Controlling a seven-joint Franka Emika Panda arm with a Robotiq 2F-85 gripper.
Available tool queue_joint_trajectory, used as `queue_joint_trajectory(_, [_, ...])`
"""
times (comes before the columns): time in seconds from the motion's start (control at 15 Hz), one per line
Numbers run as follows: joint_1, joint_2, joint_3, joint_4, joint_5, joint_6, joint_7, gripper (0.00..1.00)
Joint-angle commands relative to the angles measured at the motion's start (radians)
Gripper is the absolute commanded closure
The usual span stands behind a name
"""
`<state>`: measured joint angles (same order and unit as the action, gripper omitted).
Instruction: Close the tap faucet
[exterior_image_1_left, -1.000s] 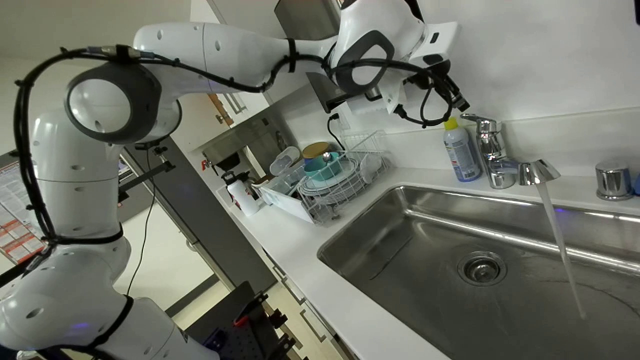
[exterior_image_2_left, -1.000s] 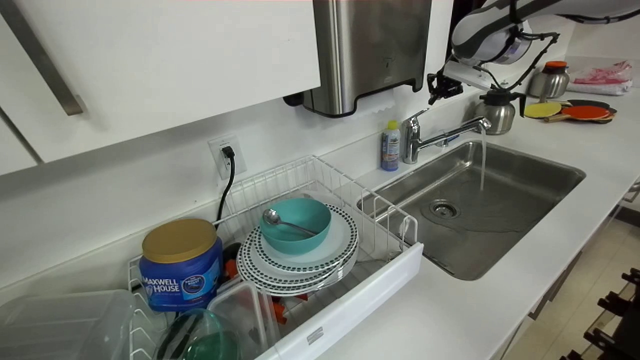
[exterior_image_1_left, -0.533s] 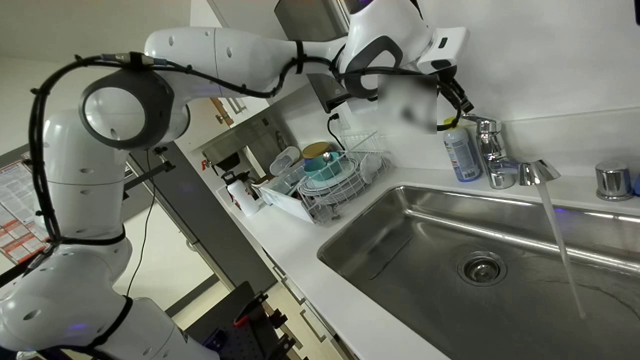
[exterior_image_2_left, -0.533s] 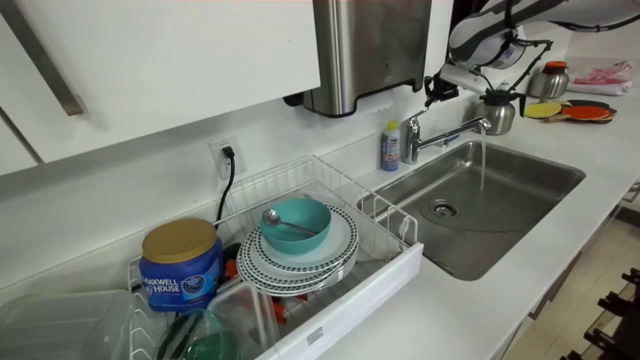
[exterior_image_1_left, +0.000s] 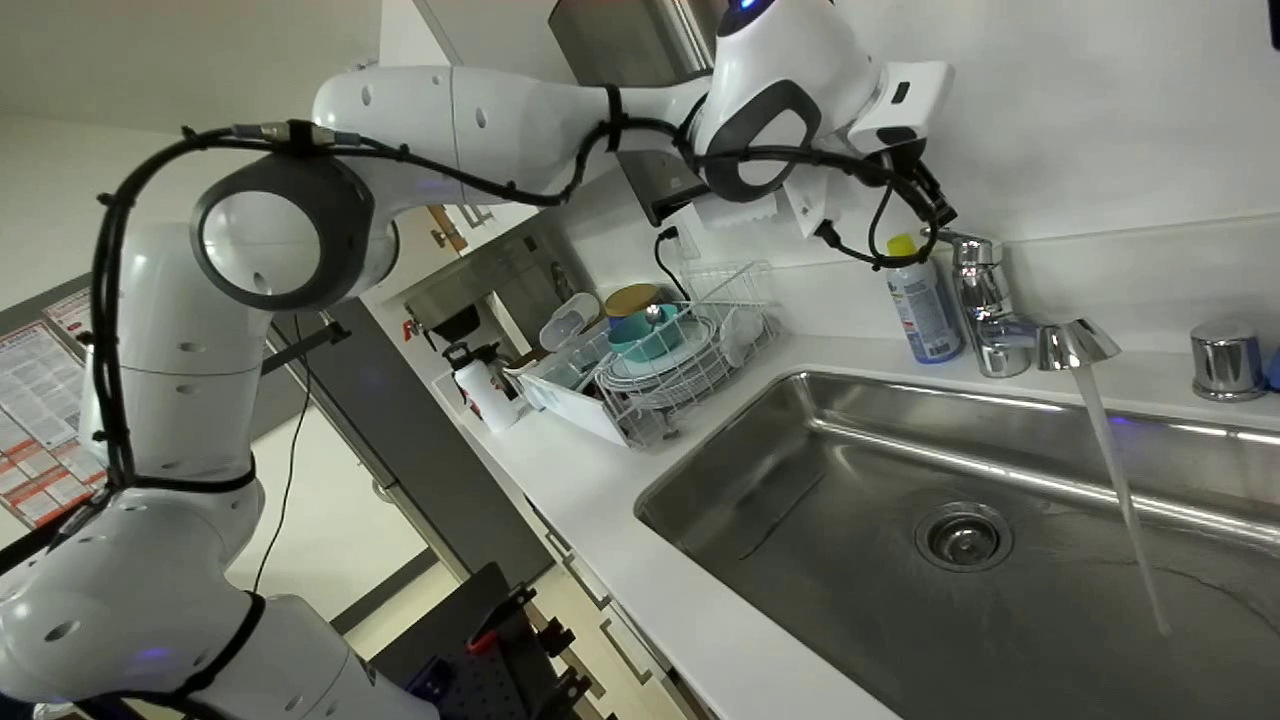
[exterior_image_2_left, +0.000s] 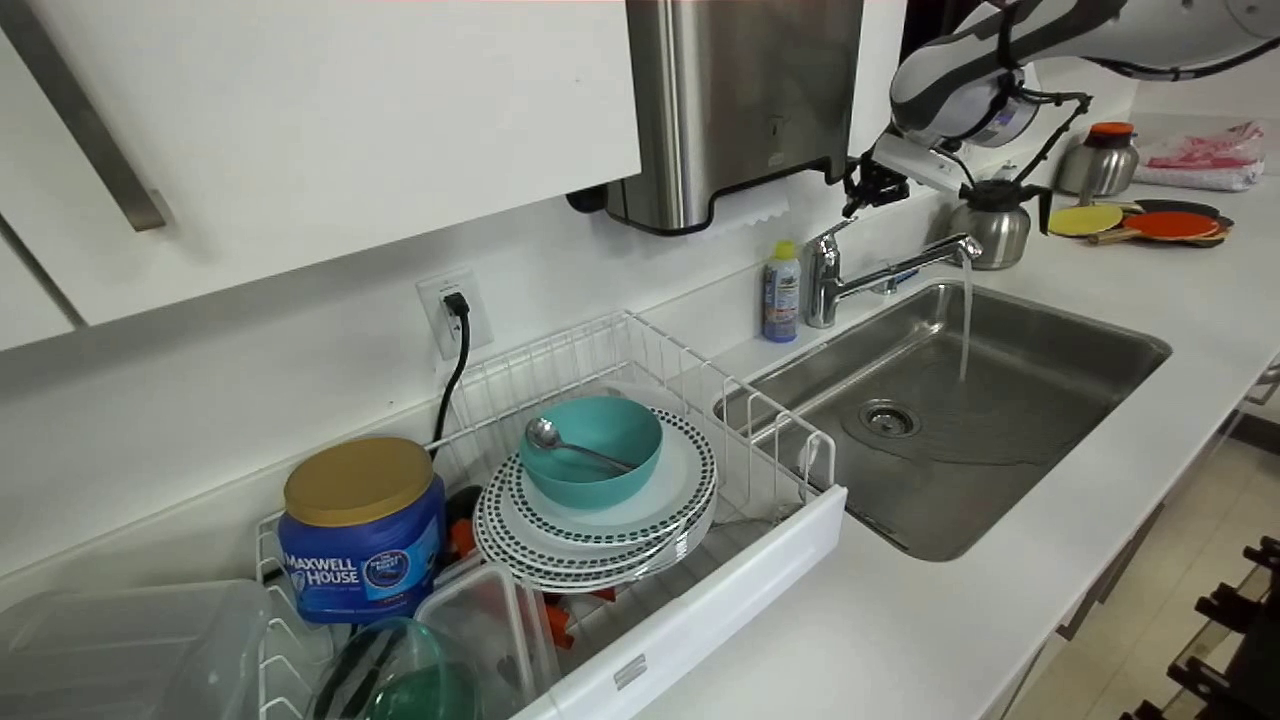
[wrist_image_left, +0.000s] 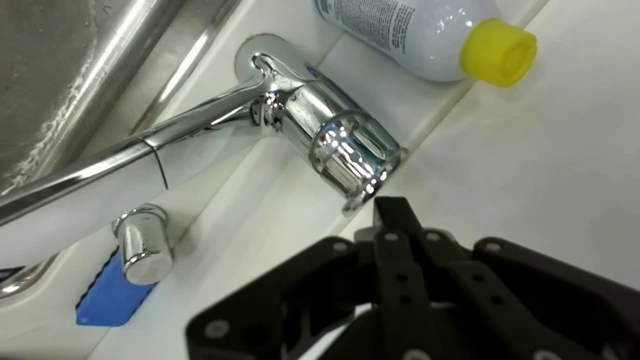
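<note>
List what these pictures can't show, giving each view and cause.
Whether the claw touches the tap handle: the claw overlaps its end in an exterior view.
Top of the steel dispenser: cut off by the upper edge in both exterior views.
Small print on the bottle: blurred in the wrist view.
Contents of the blue tub: hidden by its lid in an exterior view.

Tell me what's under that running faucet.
A water stream falls from the tap faucet into the steel sink, landing to one side of the drain. The counter right where the faucet stands is covered by its base, so it can't be seen.
</note>
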<state>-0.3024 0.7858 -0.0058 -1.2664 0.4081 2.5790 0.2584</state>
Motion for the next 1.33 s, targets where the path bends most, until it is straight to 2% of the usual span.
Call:
queue_joint_trajectory(0.0, [-0.016, 0.027, 0.021, 0.052, 0.018, -0.082, -0.012, 1.0])
queue_joint_trajectory(0.2, [-0.022, 0.03, 0.024, 0.077, 0.023, -0.171, -0.002, 1.0])
queue_joint_trajectory(0.47, [-0.013, 0.028, -0.008, 0.1, 0.008, -0.289, 0.047, 1.0])
queue_joint_trajectory(1.27, [0.011, 0.097, -0.063, 0.163, -0.023, -0.35, 0.172, 1.0])
